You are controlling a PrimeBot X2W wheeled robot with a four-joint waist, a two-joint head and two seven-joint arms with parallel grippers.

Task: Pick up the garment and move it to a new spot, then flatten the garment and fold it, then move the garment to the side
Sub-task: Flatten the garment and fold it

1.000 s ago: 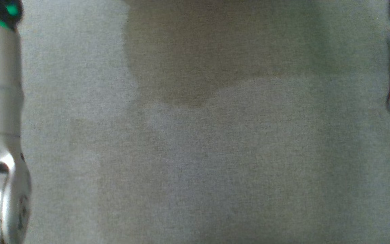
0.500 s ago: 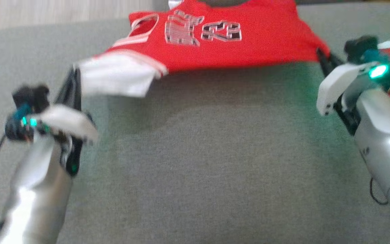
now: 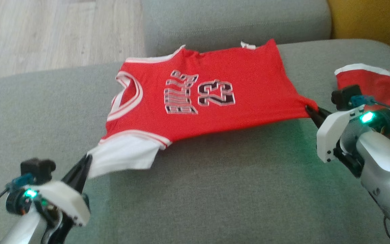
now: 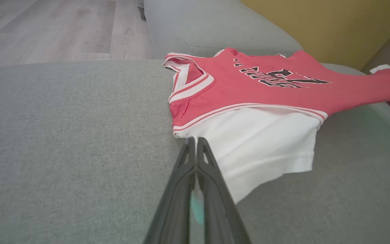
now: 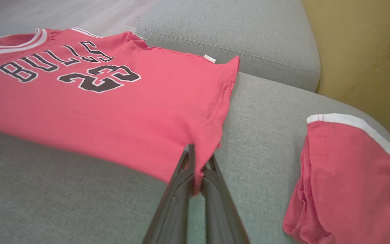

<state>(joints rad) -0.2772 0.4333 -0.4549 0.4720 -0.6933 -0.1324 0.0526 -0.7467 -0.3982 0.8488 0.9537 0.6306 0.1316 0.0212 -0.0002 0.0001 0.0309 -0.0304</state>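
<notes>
Garments: two, both red. One printed shirt (image 3: pixel 215 98) is pinched at its corners by both claws, and one smaller piece (image 3: pixel 377 88) with a white band lies just beyond the right claw (image 3: pixel 308 109). Claws: two, counting the left claw (image 3: pixel 87 158). Cushions: three. One grey seat (image 3: pixel 215 189) is under both claws, with one grey back (image 3: pixel 235 20) and one yellow cushion (image 3: pixel 371 20) beyond them.

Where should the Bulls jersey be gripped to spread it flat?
Probably its two near corners, from the robot's side: left gripper on the white sleeve edge, right gripper on the hem corner. The jersey lies sideways, so those ends pull it taut.
</notes>
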